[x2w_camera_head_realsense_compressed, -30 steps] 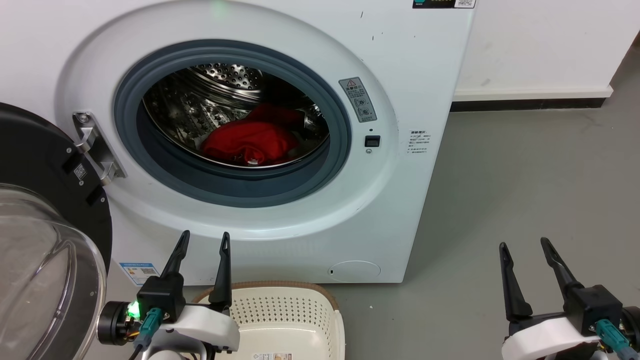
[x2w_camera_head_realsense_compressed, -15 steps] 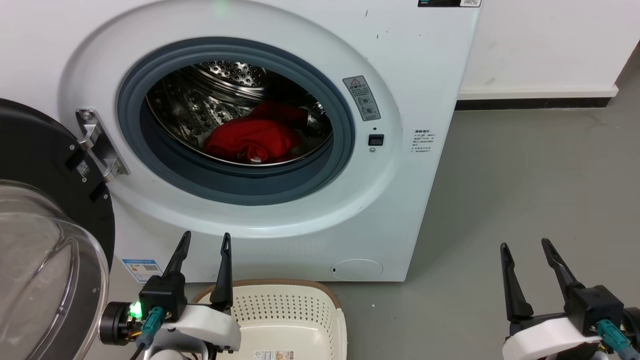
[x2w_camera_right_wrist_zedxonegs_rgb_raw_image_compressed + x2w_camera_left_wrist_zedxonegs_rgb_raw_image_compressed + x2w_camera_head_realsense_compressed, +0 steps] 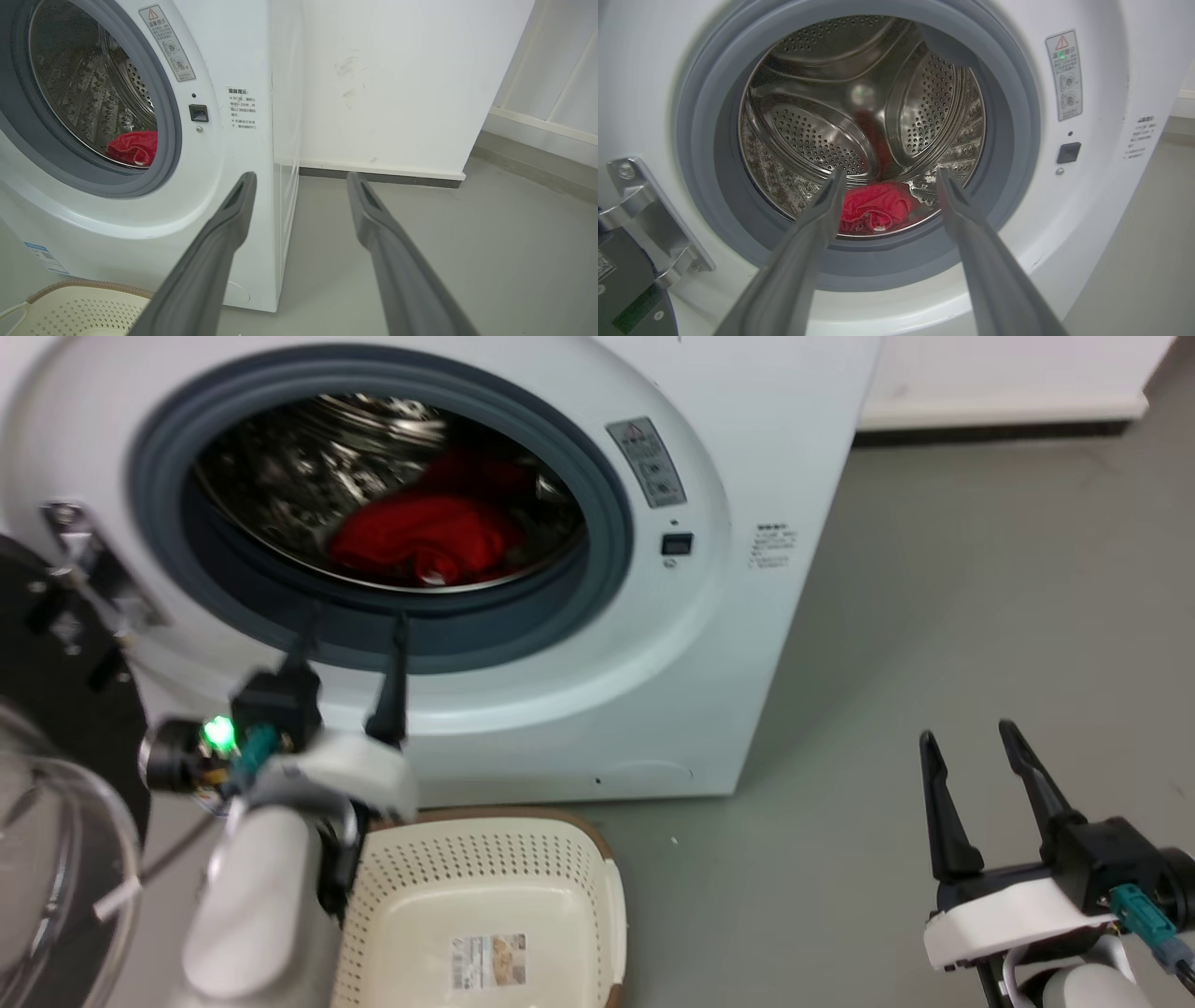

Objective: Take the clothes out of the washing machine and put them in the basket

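The left gripper (image 3: 353, 614), fingers spread and holding nothing, is raised before the lower porthole rim of the washing machine (image 3: 672, 672), pointing into the drum (image 3: 817, 135). The red clothes (image 3: 420, 537) lie heaped on the drum's bottom, apart from its tips. The basket (image 3: 439, 868) stands on the floor (image 3: 934, 569) just before the machine. The right gripper (image 3: 966, 733), likewise spread, hangs well to the right.
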Available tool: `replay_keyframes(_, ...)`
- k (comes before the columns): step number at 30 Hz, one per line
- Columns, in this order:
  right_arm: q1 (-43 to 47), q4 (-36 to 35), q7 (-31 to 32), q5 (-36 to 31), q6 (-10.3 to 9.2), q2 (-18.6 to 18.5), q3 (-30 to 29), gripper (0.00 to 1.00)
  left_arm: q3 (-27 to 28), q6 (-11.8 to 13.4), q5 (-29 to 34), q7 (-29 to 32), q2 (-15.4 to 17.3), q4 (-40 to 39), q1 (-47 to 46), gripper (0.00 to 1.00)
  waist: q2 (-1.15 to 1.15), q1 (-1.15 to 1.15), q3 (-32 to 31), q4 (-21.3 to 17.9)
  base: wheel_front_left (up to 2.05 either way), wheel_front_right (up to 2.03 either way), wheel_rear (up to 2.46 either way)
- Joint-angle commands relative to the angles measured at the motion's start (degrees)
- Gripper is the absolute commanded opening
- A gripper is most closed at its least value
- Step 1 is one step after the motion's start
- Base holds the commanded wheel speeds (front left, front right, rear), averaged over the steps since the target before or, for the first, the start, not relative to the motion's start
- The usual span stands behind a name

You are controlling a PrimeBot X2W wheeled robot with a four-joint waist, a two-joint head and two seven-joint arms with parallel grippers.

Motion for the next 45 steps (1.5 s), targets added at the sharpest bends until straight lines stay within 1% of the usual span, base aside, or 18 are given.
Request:
replay_keyframes(1,-1.8,-0.1,-0.5,0.6,-0.02,0.0,0.5,1.00,0.2,-0.5,0.3,0.9,1.6,1.8,-4.7,1.00,0.00,0.00,4.9,-3.6,0.00,0.00,0.00)
replay_keyframes(4,-3.7,0.2,-1.0,1.2,-0.02,0.0,0.7,1.00,0.4,-1.0,0.3,2.9,3.3,4.5,-10.5,1.00,0.00,0.00,8.5,-5.9,0.00,0.00,0.00)
replay_keyframes(9,-6.6,0.9,-1.6,2.0,-0.02,0.1,1.4,1.00,0.2,-1.8,0.8,6.2,7.5,9.2,-19.2,1.00,0.00,0.00,14.6,-9.6,0.00,0.00,0.00)
replay_keyframes(12,-8.3,1.3,-1.8,2.9,-0.02,0.1,1.6,1.00,-0.1,-2.2,0.9,9.1,10.1,12.2,-23.8,1.00,0.00,0.00,18.2,-11.7,0.00,0.00,0.00)
replay_keyframes(13,-8.3,1.3,-1.8,2.9,-0.02,0.1,1.6,1.00,-0.1,-2.2,0.9,9.1,10.1,12.2,-23.8,1.00,0.00,0.00,18.2,-11.7,0.00,0.00,0.00)
replay_keyframes(15,-9.4,1.4,-1.9,3.7,-0.02,0.1,1.9,1.00,-0.4,-2.5,0.9,11.0,12.0,13.9,-26.9,1.00,0.00,0.00,20.4,-13.0,0.00,0.00,0.00)
replay_keyframes(24,-13.1,0.4,-1.9,7.4,-0.02,0.1,3.5,1.00,-3.7,-3.4,-0.2,20.4,20.5,20.7,-40.5,1.00,0.00,0.00,28.6,-18.0,0.00,0.00,0.00)
replay_keyframes(26,-13.6,0.5,-1.9,8.1,-0.02,0.1,4.1,1.00,-5.7,-3.5,-1.1,23.1,22.2,21.5,-43.5,1.00,0.00,0.00,30.0,-19.0,0.00,0.00,0.00)
replay_keyframes(27,-14.2,0.5,-1.9,9.5,-0.02,0.1,4.8,1.00,-9.6,-3.5,-3.5,28.3,25.1,22.3,-47.6,1.00,0.00,0.00,31.8,-20.4,0.00,0.00,0.00)
replay_keyframes(30,-14.3,0.5,-1.9,10.7,-0.02,0.0,5.4,1.00,-13.7,-3.4,-6.7,34.6,28.4,22.5,-51.4,1.00,0.00,0.00,33.2,-21.7,0.00,0.00,0.00)
replay_keyframes(35,-14.3,0.6,-1.9,12.2,-0.02,0.1,6.1,1.00,-18.5,-3.4,-12.1,45.5,33.7,22.2,-55.9,1.00,0.00,0.00,35.0,-23.4,0.00,0.00,0.00)
replay_keyframes(39,-14.1,0.5,-1.9,12.8,-0.02,0.0,6.3,1.00,-19.8,-3.4,-15.4,54.3,37.1,22.5,-57.6,1.00,0.00,0.00,35.9,-24.2,0.00,0.00,0.00)
replay_keyframes(42,-14.2,0.3,-1.9,13.3,-0.02,0.0,6.5,1.00,-20.2,-3.4,-17.0,58.1,39.2,22.1,-58.2,1.00,0.00,0.00,36.5,-24.6,0.00,0.00,0.00)
replay_keyframes(45,-14.4,0.4,-1.9,13.6,-0.02,0.0,6.5,1.00,-20.8,-3.4,-18.6,61.4,40.1,22.4,-57.6,1.00,0.00,0.00,36.8,-24.7,0.00,0.00,0.00)
